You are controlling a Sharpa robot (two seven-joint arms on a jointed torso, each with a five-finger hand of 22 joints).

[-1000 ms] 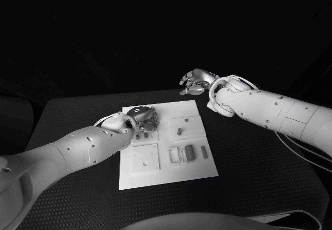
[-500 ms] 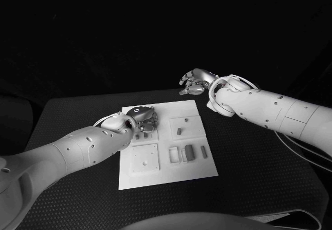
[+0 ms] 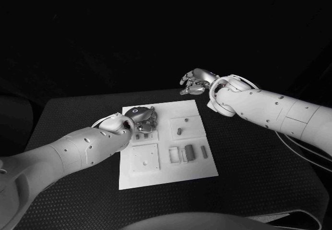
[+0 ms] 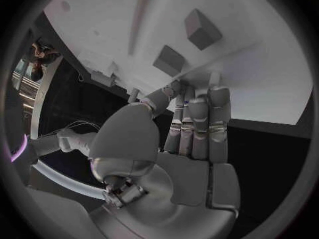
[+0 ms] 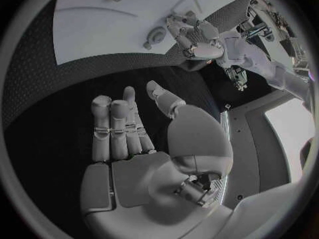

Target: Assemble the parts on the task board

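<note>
While flat, task board [image 3: 166,160] lengthwise from robot

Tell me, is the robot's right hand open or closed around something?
Open. The right hand hovers above the black table with fingers extended and nothing in its palm.

The left hand [image 3: 142,118] reaches forward with fingers together; the right hand [image 3: 195,81] hovers raised, fingers loosely apart.

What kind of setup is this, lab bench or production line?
Likely a lab test bench: a white task board with recessed pockets and small grey parts lies on a black textured table, and both silver robot hands, left hand and right hand, are there.
</note>
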